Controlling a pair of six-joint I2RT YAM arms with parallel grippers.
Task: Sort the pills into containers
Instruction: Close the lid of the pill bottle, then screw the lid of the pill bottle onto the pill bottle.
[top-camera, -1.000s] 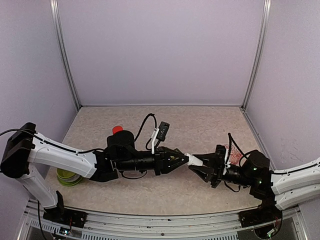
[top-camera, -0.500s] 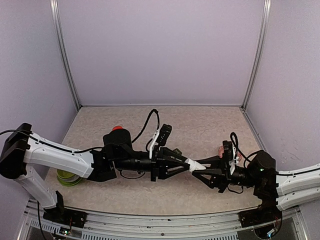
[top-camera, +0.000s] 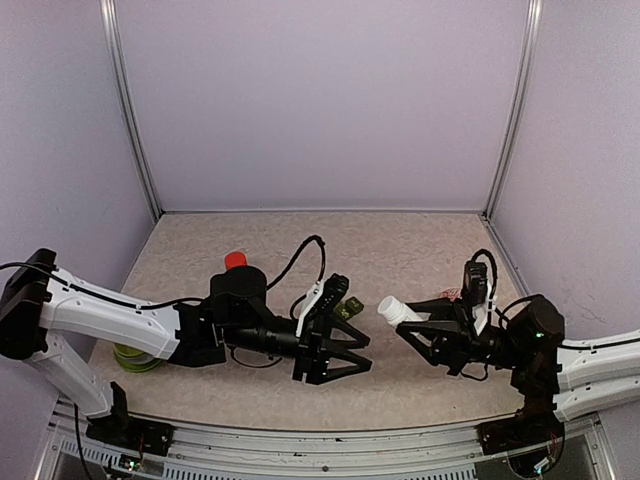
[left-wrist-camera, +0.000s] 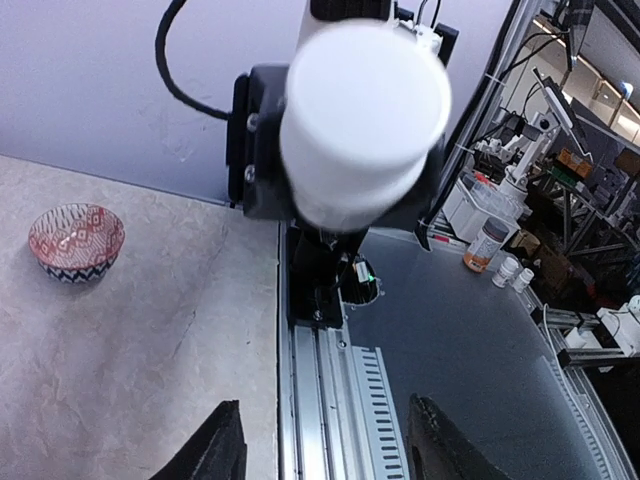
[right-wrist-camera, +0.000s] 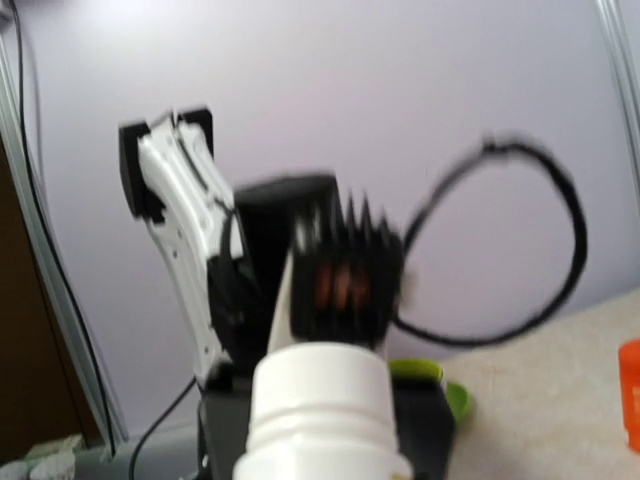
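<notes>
My right gripper (top-camera: 425, 327) is shut on a white pill bottle (top-camera: 393, 311) and holds it above the table, its white end pointing at the left arm. The bottle fills the bottom of the right wrist view (right-wrist-camera: 325, 425) and shows end-on in the left wrist view (left-wrist-camera: 362, 115). My left gripper (top-camera: 345, 358) is open and empty, a short way left of the bottle and apart from it; its dark fingertips (left-wrist-camera: 215, 452) stand wide apart. The dark green container strip (top-camera: 348, 309) lies on the table just behind the left gripper, partly hidden. No loose pills show.
A red bottle (top-camera: 236, 261) stands behind the left arm. A lime-green bowl (top-camera: 133, 354) sits at the near left. A red patterned bowl (left-wrist-camera: 76, 240) sits on the right side, mostly hidden behind the right wrist in the top view. The table's metal front rail (left-wrist-camera: 325, 390) lies below the left gripper.
Both grippers met at the white bottle before. The left gripper has let go, opened and moved toward the front. The right gripper has pulled away to the right with the bottle.
</notes>
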